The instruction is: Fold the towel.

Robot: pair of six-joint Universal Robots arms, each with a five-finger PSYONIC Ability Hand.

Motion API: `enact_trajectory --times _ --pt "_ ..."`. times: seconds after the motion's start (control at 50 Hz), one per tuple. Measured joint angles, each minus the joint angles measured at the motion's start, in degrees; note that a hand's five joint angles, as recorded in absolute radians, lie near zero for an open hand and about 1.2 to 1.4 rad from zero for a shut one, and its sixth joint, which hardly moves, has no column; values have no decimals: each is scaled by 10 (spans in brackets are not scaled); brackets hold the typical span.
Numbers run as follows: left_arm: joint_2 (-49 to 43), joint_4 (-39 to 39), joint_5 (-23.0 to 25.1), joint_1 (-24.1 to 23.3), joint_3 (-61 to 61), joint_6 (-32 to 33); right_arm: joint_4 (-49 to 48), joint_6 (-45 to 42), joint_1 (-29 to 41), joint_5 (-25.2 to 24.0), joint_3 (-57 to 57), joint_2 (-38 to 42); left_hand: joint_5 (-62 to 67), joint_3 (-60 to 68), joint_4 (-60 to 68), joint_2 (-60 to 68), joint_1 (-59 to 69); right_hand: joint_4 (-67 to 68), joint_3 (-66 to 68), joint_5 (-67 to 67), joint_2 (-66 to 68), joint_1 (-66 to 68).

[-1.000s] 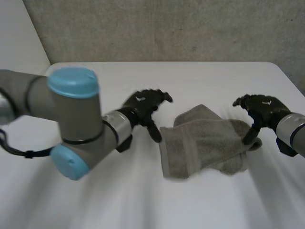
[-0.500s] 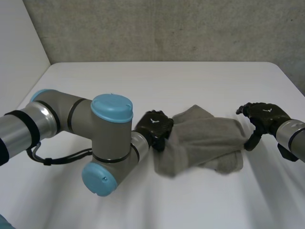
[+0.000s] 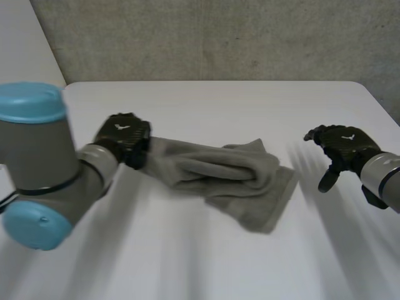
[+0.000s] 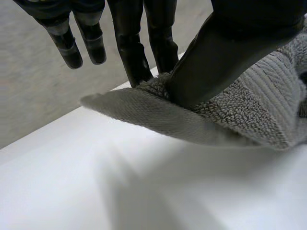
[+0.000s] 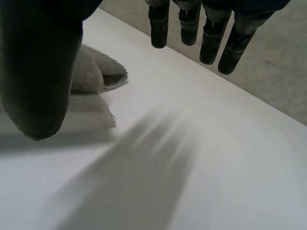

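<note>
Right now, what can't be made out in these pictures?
- Head view: the towel end that the left hand pinches lies under that hand; corner or edge, cannot tell.
- Left wrist view: the thumb covers the pinch point.
- Right wrist view: the thumb of the open right hand hides much of the towel.
- Head view: bunched folds hide the layers.

Your left arm point(image 3: 44, 162) is bent at its blue-capped elbow close to the camera, and its forearm runs out to the left hand point(image 3: 123, 139), which is turned knuckles up. Its thumb point(image 4: 225, 52) pinches the end of the towel point(image 3: 219, 169) against the fingers point(image 4: 136, 52) beside it, while the outer fingers hang straight and free. Your right hand point(image 3: 342, 145) hangs well apart at the end of the right arm point(image 3: 384, 181), palm down, fingers straight, thumb set wide, holding nothing.
</note>
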Motion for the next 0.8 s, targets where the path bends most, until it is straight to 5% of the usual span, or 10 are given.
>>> enact_trajectory --times 0.32,0.38,0.5,0.8 --pt "49 23 67 143 -153 102 -4 -3 44 2 10 3 0 0 0 3 0 0 0 0 0 0" --pt "50 29 70 157 -170 102 -4 -4 51 0 12 3 -102 0 0 -87 -80 0 0 0 0 0" --pt "64 30 92 160 -172 98 -5 -2 76 1 8 3 -626 0 0 -589 -579 0 0 0 0 0" --pt "31 29 107 75 -24 46 -6 58 117 4 -31 30 -630 0 0 -595 -587 0 0 0 0 0"
